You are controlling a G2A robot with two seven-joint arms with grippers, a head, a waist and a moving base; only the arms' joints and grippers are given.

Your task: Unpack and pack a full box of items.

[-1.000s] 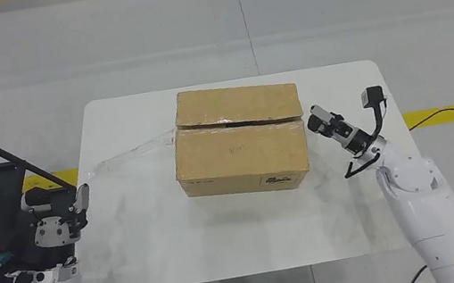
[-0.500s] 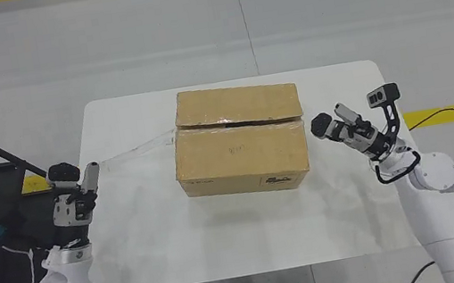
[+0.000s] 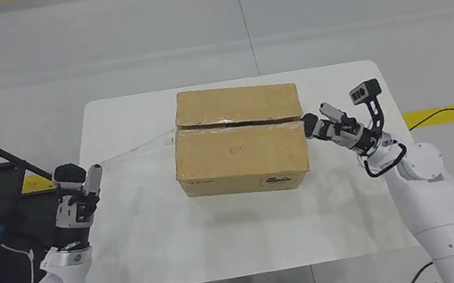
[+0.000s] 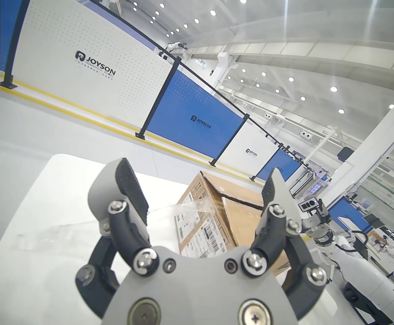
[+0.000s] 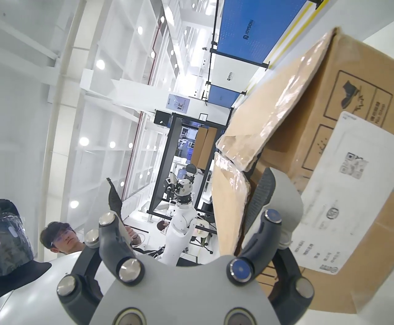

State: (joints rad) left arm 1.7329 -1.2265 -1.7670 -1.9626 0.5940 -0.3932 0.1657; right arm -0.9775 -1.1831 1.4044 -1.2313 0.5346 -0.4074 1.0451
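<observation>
I'm looking down at the cardboard box [image 3: 241, 144], which is sitting mid-table on the white table [image 3: 226, 241], a little toward the far edge. Its two top flaps are lying down, with a dark seam [image 3: 237, 122] running lengthwise between them.

My right gripper [image 3: 315, 126] is hanging right at the box's end, level with that seam. From the wrist camera I'm seeing the right gripper [image 5: 190, 184] with its fingers spread wide and nothing between them. One finger [image 5: 271, 197] is lying in front of the box's end wall, just below the crumpled flap corners [image 5: 237, 160] and beside a white label [image 5: 326, 197]. Whether it is touching the cardboard, I cannot tell.

My left gripper [image 3: 81, 186] is hovering over the table's left edge, well apart from the box and pointing toward it. Its wrist view is showing the left gripper [image 4: 200, 181] spread apart too, gripping nothing.

A sheet of clear plastic film [image 3: 134, 152] is lying on the table and reaching up to the box's left end, where it is gleaming against the cardboard [image 4: 192, 204].
</observation>
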